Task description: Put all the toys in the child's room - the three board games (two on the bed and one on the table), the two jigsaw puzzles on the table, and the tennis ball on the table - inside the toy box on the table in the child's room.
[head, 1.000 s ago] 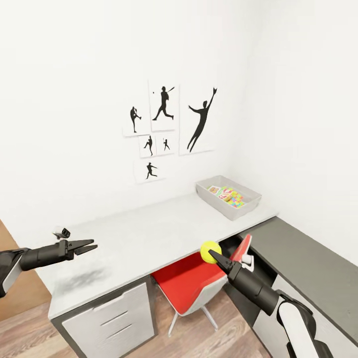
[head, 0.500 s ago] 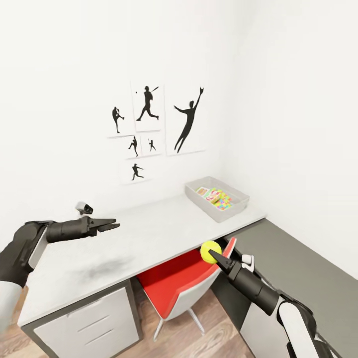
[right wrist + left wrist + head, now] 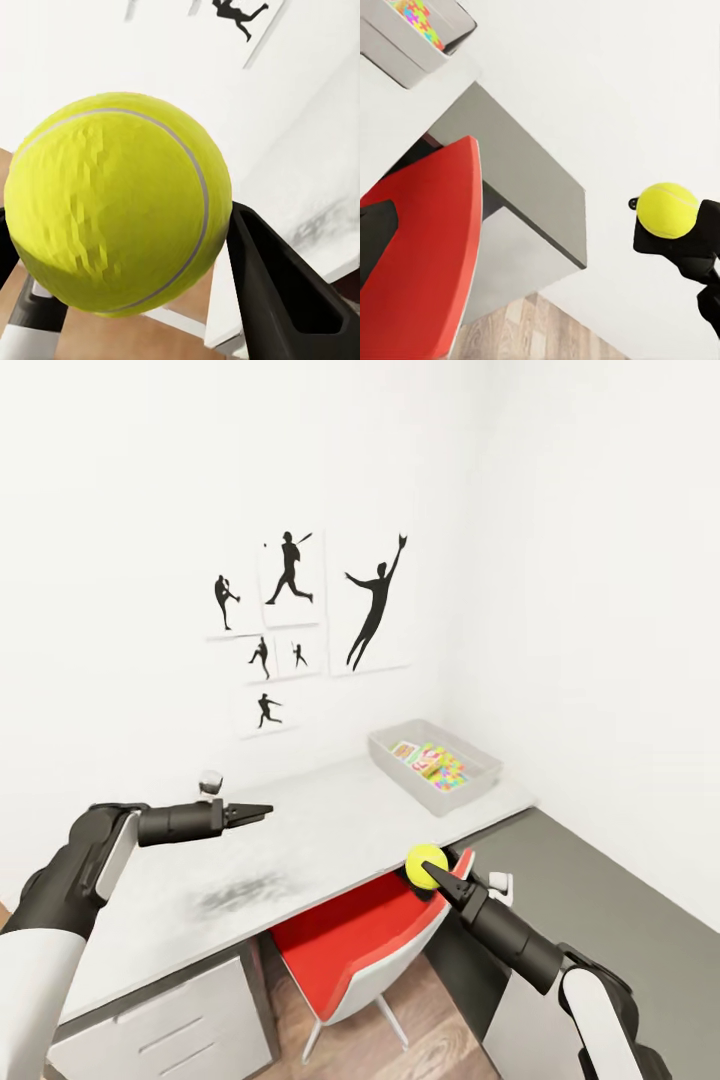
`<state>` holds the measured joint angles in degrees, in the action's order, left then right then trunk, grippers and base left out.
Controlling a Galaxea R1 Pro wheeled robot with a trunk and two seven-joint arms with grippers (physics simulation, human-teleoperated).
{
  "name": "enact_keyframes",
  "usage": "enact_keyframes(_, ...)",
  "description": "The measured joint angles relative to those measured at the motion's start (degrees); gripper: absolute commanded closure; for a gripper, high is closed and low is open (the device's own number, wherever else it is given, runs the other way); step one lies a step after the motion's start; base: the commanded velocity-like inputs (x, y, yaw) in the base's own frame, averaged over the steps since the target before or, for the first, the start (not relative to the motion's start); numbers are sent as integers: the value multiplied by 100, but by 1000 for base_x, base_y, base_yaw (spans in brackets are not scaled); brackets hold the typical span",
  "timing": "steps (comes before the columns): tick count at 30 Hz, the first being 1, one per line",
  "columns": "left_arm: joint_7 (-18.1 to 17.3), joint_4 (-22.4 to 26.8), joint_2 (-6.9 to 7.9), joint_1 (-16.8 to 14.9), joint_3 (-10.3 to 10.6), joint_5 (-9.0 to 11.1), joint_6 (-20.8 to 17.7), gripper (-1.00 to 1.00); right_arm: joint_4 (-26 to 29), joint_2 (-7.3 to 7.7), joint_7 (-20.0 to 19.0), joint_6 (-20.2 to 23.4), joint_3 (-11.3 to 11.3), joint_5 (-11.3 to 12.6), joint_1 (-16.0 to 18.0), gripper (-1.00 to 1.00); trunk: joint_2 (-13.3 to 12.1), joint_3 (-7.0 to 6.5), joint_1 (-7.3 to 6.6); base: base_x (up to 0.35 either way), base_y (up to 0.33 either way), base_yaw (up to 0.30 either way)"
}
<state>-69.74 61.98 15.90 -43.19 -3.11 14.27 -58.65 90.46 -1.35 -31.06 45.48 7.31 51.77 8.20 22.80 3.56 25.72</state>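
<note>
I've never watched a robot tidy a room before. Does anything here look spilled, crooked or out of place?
Nothing stands out. The tennis ball sits gripped in the right gripper, held in front of the table, above the red chair. The toy box stands level at the table's far end with colourful toys inside.

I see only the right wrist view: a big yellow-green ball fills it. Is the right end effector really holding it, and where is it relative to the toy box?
Observer: Yes, the right end effector is shut on the small yellow-green tennis ball, held above the red chair seat at the desk's front edge.
Operator: And the box?
Observer: The shallow light grey toy box sits at the desk's far right corner, beyond the ball.
Operator: Is something inside?
Observer: Yes, colourful flat toys lie in it.
</note>
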Motion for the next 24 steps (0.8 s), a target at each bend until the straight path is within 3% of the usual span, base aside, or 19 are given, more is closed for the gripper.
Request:
enact_keyframes(13, 14, 7, 0, 61, -32, -1, 27, -100, 4, 0, 2, -28, 2, -22, -95, 100, -1, 0, 1, 138, -75, 0)
enact_keyframes(24, -20, 7, 9, 61, -39, 6, 37, -100, 4, -7, 7, -21, 140, -8, -97, 100, -1, 0, 3, 16, -12, 0)
